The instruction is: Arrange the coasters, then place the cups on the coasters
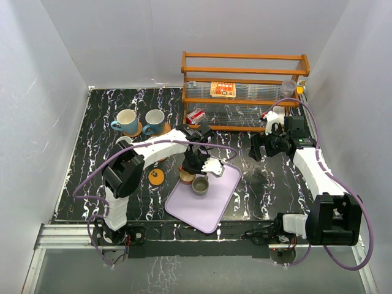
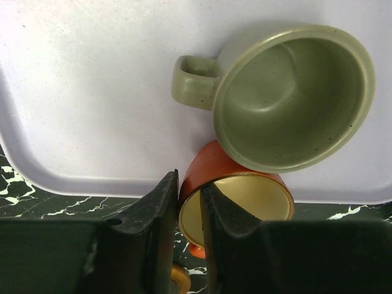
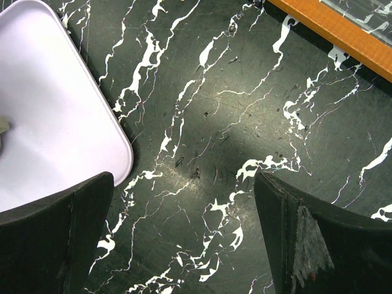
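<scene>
The table [image 3: 214, 153] is black marble with white veining. The tray [image 2: 92, 92] is plain lilac. The mug [image 2: 294, 98] is olive-grey with fine dark specks. The small cup [image 2: 211, 166] is orange outside, pale yellow inside. The coaster [image 1: 156, 177] is orange with black dots.

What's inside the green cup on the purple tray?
Nothing: the green cup looks empty, only speckled glaze inside. The tray patch beneath it is hidden.

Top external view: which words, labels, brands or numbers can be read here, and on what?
No text is legible.
On the printed packet in the wooden rack: red-and-yellow print, too small to read.
On the red-and-white can by the rack: markings blurred.
Wrist views: no text.
</scene>
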Tool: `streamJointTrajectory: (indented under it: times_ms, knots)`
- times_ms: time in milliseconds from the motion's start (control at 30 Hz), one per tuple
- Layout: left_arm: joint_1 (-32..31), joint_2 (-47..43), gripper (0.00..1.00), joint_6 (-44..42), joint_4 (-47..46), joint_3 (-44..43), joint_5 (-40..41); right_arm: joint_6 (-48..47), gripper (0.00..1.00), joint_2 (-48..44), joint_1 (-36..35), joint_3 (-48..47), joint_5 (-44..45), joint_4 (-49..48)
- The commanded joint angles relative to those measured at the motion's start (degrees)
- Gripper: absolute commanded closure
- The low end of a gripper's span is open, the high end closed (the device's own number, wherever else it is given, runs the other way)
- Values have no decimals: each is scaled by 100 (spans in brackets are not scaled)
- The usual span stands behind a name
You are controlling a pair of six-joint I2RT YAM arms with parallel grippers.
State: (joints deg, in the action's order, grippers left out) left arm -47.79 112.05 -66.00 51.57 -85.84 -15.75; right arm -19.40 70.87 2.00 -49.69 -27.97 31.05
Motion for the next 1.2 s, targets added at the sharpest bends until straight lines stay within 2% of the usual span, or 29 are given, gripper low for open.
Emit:
streamJointTrajectory:
  times_ms: [0,500,733,1167]
  knots:
    - [-37,-39,82,-20,310,-274,-15,-47,2,-3,29,-5,16,-204]
    - [-24,-345,99,13,828,-389,583,-47,2,24,29,-22,6,-204]
    - [142,-632,100,399,1090,-460,724,-47,2,21,29,-22,25,-202]
    - [1338,-1871,100,1009,1123,36,46,-47,2,-29,29,-30,-1,-204]
